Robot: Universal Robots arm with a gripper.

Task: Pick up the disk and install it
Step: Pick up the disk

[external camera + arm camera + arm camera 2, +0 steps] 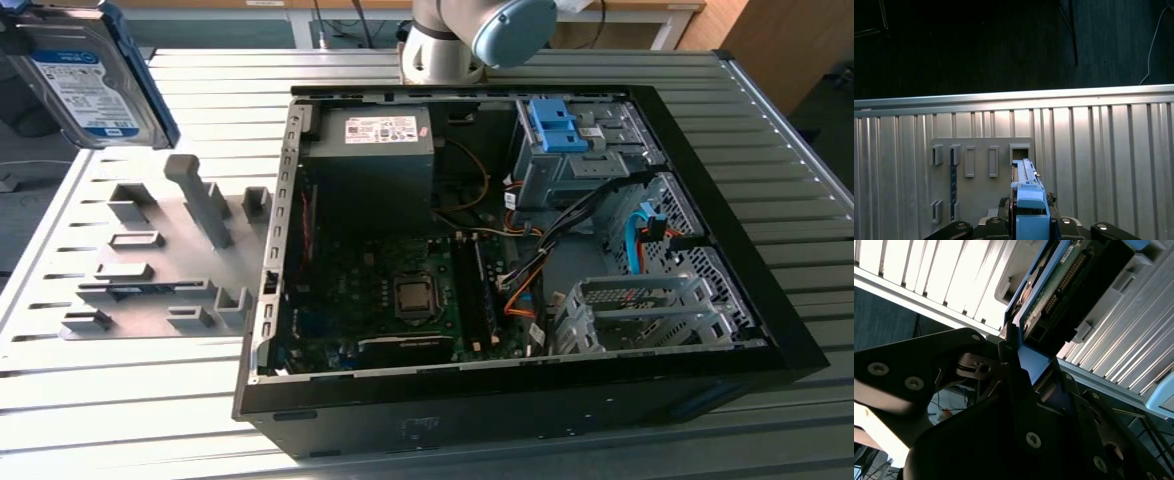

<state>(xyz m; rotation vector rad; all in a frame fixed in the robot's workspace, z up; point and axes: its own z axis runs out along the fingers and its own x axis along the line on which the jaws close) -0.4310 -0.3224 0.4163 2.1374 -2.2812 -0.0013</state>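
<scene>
Gripper [1035,374] pinching disk [1081,285] by blue rail, black fingers [1013,360] pressed against either side of its near end; rest of disk juts beyond fingertips. In exterior view, disk held aloft, label showing, above grey slotted rack [147,270] on ribbed metal table [787,140]. Open computer case [534,400] just beside rack, toward exterior view's right; arm base [447,45] behind case

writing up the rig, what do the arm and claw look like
The arm is a silver-grey tube with a rounded pale blue joint cap. The claw is matte black, built of angular linked plates with silver screws and a bare metal pivot pin.
</scene>
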